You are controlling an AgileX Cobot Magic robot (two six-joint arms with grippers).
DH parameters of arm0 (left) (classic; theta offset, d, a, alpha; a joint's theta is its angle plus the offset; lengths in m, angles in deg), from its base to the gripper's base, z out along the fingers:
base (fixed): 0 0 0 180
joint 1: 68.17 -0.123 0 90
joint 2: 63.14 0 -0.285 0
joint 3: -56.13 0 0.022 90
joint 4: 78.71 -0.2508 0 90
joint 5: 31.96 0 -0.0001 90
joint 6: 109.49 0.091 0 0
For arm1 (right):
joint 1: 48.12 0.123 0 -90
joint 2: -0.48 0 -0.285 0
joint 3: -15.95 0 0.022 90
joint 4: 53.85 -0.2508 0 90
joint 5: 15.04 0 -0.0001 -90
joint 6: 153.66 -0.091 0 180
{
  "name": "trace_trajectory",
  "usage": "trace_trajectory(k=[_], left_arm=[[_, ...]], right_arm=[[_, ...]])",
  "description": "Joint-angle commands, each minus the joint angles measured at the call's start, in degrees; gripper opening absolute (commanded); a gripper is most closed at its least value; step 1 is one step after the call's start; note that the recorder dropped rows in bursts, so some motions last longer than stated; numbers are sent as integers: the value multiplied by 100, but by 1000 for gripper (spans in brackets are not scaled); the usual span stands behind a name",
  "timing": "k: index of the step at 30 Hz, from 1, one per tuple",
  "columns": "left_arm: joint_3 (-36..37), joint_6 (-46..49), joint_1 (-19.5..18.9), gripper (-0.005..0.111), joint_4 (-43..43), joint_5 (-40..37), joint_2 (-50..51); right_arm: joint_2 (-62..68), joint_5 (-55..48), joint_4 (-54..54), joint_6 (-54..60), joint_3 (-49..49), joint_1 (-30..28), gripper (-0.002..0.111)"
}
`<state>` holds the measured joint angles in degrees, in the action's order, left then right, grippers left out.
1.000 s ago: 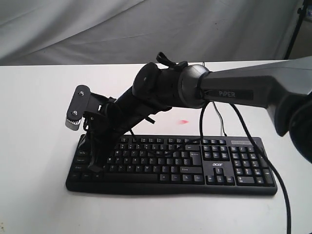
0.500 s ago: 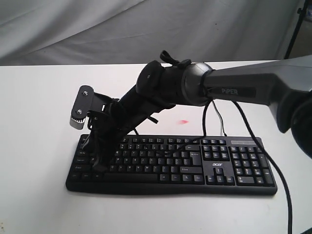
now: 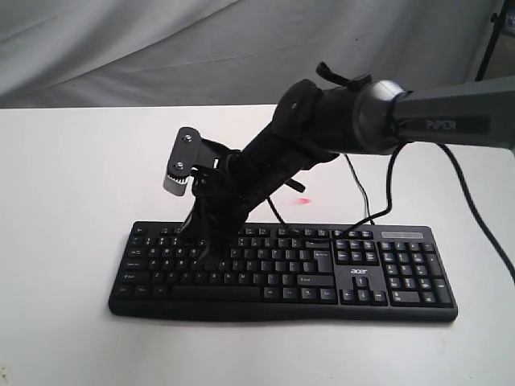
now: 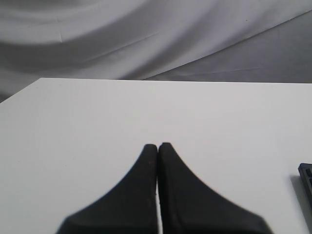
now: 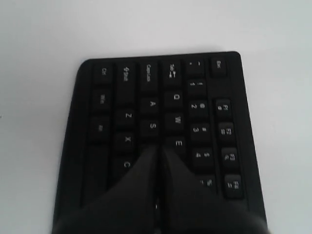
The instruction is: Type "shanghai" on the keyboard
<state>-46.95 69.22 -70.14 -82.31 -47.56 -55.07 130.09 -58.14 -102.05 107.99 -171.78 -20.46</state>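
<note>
A white desk (image 3: 64, 201) with a creased grey cloth (image 3: 161, 48) behind it at twelve o'clock. A small pink mark (image 3: 302, 200) lies near the desk's centre. A dark pole (image 3: 489, 40) leans at two o'clock.

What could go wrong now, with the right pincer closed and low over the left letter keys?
1. The tip of the shut right pincer sits close to the borders between S, E and the neighbouring keys of the keyboard, so it might press two keys or a wrong letter.
2. A black cable droops towards the top key row; arm motion might drag it across keys.
</note>
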Motion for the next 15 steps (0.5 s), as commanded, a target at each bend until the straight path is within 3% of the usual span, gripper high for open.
trace_trajectory(k=[1,15], left_arm=[[29,-10,21,1,4,36,-29],[29,-10,21,1,4,36,-29]], right_arm=[[-308,64,13,105,341,-258,0],[-559,-166,-186,633,781,-783,0]])
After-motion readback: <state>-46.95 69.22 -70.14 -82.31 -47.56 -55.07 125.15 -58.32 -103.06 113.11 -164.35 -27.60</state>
